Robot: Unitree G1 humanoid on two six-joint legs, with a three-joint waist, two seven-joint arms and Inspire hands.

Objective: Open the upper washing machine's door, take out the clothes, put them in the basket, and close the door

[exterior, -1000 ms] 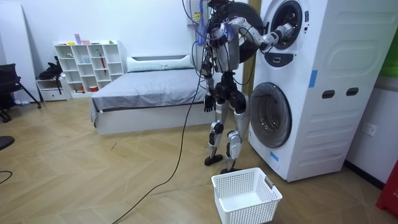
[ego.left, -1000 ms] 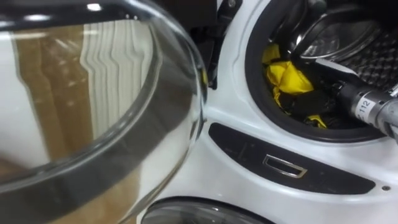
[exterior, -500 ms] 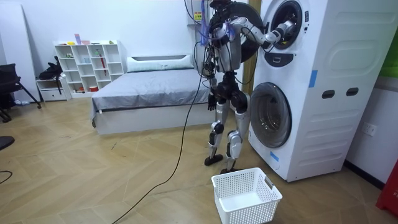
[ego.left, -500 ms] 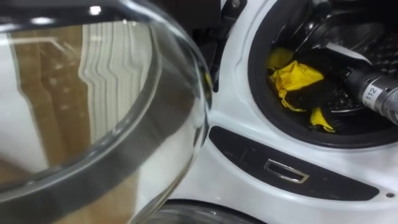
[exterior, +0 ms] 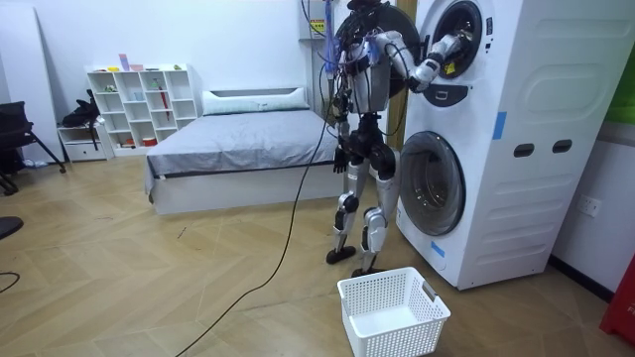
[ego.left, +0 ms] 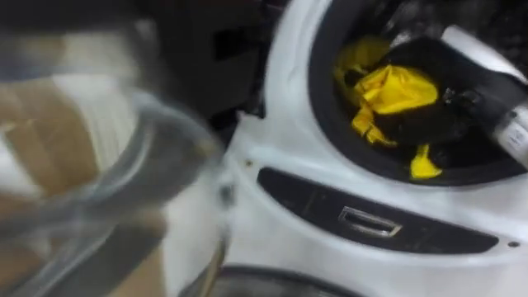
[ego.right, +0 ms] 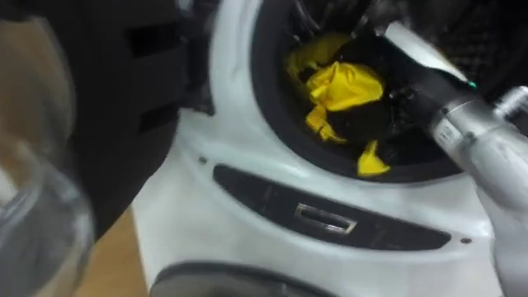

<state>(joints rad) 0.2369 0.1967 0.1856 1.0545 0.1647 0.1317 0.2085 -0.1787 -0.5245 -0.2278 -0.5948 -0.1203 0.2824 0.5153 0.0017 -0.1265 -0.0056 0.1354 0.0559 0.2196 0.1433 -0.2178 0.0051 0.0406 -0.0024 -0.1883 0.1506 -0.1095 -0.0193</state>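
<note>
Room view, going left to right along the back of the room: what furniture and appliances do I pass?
Chair → shelf → bed → washing machine.

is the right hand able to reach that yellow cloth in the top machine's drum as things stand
Probably yes: the door stands open and the right hand is inside the drum, against the yellow cloth, with nothing between them.
</note>
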